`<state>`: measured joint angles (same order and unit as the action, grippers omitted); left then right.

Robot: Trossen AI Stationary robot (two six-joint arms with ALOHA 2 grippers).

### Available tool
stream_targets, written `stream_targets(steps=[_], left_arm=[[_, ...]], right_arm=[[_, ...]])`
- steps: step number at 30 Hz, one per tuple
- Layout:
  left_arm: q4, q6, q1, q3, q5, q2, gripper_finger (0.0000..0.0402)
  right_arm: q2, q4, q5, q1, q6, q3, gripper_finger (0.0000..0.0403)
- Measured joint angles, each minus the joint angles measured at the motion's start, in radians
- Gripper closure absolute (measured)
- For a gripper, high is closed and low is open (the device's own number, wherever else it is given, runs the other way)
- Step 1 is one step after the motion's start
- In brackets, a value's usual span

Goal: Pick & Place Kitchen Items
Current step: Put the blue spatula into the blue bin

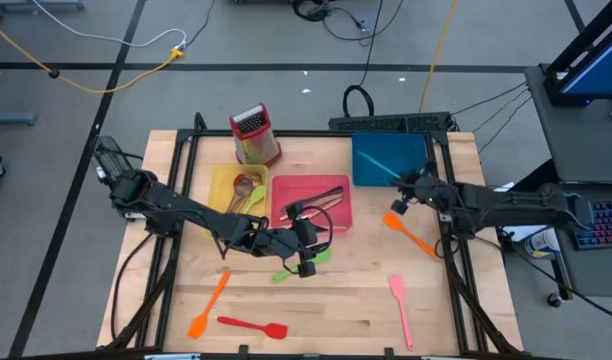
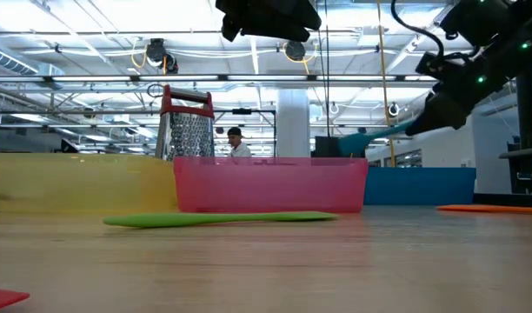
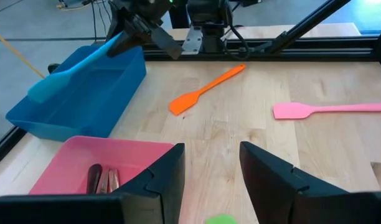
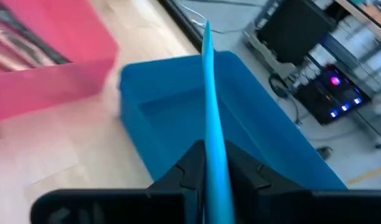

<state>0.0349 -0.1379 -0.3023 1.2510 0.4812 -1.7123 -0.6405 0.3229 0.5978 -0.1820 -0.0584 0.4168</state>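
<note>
My right gripper (image 1: 403, 186) is shut on a blue spatula (image 4: 208, 93) and holds it over the blue tray (image 1: 389, 160) at the far right. My left gripper (image 3: 212, 177) is open above a green spatula (image 2: 222, 219) that lies flat on the table just in front of the pink tray (image 1: 309, 203). Nothing is between its fingers. On the table lie an orange spatula (image 1: 411, 237), a pink spatula (image 1: 399, 308), a second orange spatula (image 1: 208, 305) and a red spatula (image 1: 253, 326). My right gripper pinches the blue spatula's handle (image 4: 210, 149) between its two fingers. The spatula runs on forward along the fingers and slants a little downward. It is lifted clear, with its blade end (image 3: 44, 87) out over the blue tray.
A yellow tray (image 1: 236, 190) with utensils stands left of the pink tray, which holds dark cutlery (image 3: 102, 178). An upright box grater (image 1: 254, 135) stands at the far edge. Black frame rails (image 1: 451, 250) run along the table's sides.
</note>
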Motion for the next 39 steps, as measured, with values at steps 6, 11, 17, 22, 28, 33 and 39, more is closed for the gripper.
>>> stream_targets(steps=[6, 11, 17, 22, 28, 33, 39], left_arm=[[0.0, -0.001, 0.001, 0.0, 0.0, 0.0, 0.0243], [-0.001, -0.006, 0.001, 0.0, 0.0, 0.0, 0.0243], [0.0, -0.006, 0.001, 0.0, 0.0, 0.0, 0.0243], [0.0, -0.003, 0.001, 0.0, 0.0, 0.0, 0.0243], [0.0, -0.025, 0.001, 0.0, 0.0, 0.0, 0.0243], [0.0, -0.029, 0.001, 0.0, 0.0, 0.0, 0.0243], [0.005, -0.033, 0.001, 0.0, 0.0, 0.0, 0.0243]], right_arm=[[-0.021, 0.032, -0.091, -0.117, -0.007, 0.0, 0.0377], [-0.082, 0.05, -0.248, -0.221, -0.009, 0.0, 0.0374], [-0.173, 0.046, -0.262, -0.321, -0.01, 0.0, 0.0376], [-0.224, 0.023, -0.311, -0.392, -0.036, 0.003, 0.0371], [-0.253, -0.064, -0.336, -0.461, -0.045, 0.0, 0.0368], [-0.293, -0.076, -0.423, -0.526, -0.058, 0.0, 0.037], [-0.349, -0.071, -0.464, -0.583, -0.059, 0.001, 0.0364]])
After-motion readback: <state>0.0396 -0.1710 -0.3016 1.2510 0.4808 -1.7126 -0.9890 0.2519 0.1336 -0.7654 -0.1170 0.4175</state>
